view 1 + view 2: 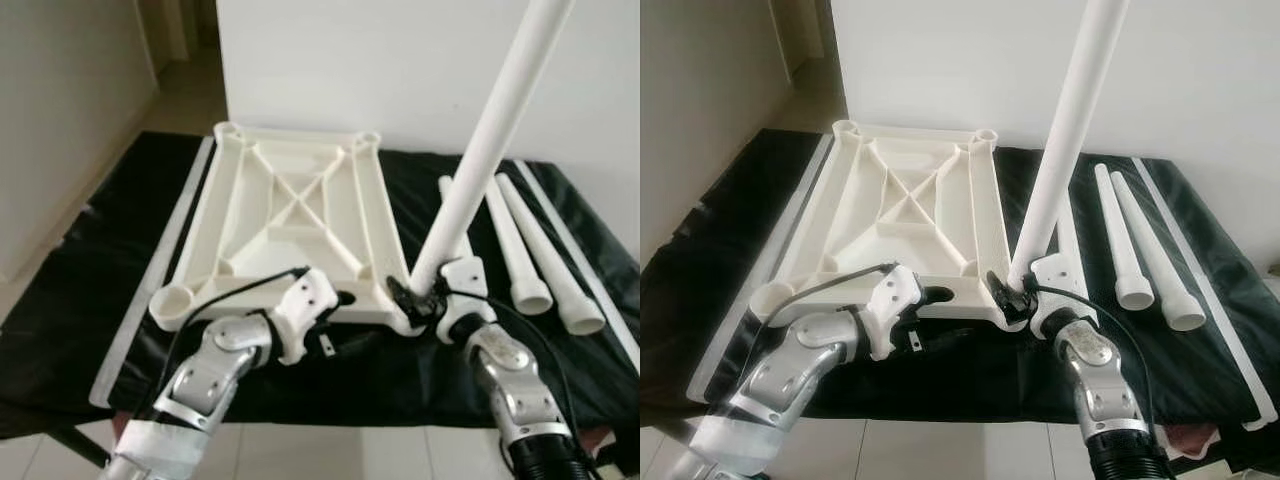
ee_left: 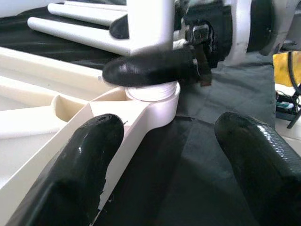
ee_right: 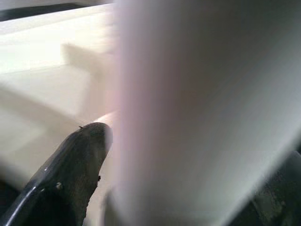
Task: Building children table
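At the near right corner socket of the upturned tabletop, the right gripper clamps a white leg, apparently seating it. The left gripper waits unclenched beside. Next: turn the leg to screw it in.

A black sheet covers a table and carries everything. At its centre lies the white tabletop, underside up. At 3 o'clock three loose white legs lie side by side. Long white strips lie along the 9 and 3 o'clock edges.
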`<state>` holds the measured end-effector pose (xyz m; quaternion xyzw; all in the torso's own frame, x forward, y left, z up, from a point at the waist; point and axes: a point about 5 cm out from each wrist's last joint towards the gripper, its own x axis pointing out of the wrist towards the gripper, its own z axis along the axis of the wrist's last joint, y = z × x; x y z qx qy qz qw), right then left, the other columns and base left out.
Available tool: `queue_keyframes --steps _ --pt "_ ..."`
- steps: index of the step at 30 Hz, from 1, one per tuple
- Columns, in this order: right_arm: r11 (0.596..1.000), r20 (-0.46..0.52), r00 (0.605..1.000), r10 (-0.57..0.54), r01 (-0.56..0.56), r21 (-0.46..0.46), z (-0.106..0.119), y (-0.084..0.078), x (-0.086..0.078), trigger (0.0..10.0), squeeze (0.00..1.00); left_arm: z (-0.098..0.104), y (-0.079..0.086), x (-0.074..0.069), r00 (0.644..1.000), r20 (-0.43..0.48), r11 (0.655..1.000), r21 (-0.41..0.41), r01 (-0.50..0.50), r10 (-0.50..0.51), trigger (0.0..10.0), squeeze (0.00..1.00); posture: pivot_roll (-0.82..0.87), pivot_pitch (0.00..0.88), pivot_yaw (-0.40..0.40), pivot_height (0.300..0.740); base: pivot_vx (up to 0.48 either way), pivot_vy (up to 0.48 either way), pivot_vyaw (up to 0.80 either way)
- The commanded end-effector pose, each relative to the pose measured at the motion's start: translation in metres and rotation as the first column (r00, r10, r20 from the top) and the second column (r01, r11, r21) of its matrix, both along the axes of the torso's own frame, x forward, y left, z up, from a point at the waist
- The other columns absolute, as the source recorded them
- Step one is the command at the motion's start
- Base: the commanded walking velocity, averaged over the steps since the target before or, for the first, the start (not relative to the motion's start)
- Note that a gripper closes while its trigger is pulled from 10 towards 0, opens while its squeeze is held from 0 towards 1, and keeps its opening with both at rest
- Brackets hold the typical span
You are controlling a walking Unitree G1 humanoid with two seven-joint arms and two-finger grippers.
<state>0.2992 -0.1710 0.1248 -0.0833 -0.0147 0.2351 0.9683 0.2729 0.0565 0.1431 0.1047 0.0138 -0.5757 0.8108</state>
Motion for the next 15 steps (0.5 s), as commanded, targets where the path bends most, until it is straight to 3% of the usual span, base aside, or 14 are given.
queue_keyframes --steps 1,9,12,13,14,15 --pt "0.999 0.002 0.999 0.032 -0.032 -0.008 0.001 -0.001 0.001 10.0 0.0 -0.002 0.0 -0.002 1.0 -0.006 1.0 0.005 -0.004 0.004 10.0 0.0 0.01 0.0 -0.051 0.74 0.0 0.0 0.0" --pt "0.997 -0.008 0.998 0.061 -0.061 -0.044 0.002 -0.009 0.006 10.0 0.0 -0.004 0.002 0.0 1.0 0.012 0.999 0.033 -0.018 0.017 10.0 0.0 0.02 0.0 -0.049 0.74 0.0 0.0 0.0" --pt "0.995 -0.004 0.997 0.075 -0.076 -0.057 0.003 -0.012 0.009 9.3 0.0 -0.005 0.002 0.0 1.0 0.014 0.999 0.037 -0.016 0.015 10.0 0.0 0.02 0.0 -0.049 0.74 0.0 0.0 0.0" --pt "0.995 -0.003 0.997 0.082 -0.082 -0.059 0.003 -0.013 0.01 6.3 0.0 -0.005 0.002 0.0 1.0 0.014 0.999 0.038 -0.015 0.015 10.0 0.0 0.02 0.0 -0.049 0.74 0.0 0.0 0.0" --pt "0.995 -0.003 0.996 0.087 -0.087 -0.056 0.003 -0.014 0.01 0.0 0.0 -0.004 0.002 0.0 1.0 0.013 0.999 0.037 -0.016 0.016 10.0 0.0 0.02 0.0 -0.047 0.74 0.0 0.0 0.0" --pt "0.995 -0.003 0.996 0.087 -0.087 -0.056 0.003 -0.014 0.01 0.0 0.0 -0.004 0.002 0.0 1.0 0.013 0.999 0.037 -0.016 0.016 10.0 0.0 0.02 0.0 -0.047 0.74 0.0 0.0 0.0"
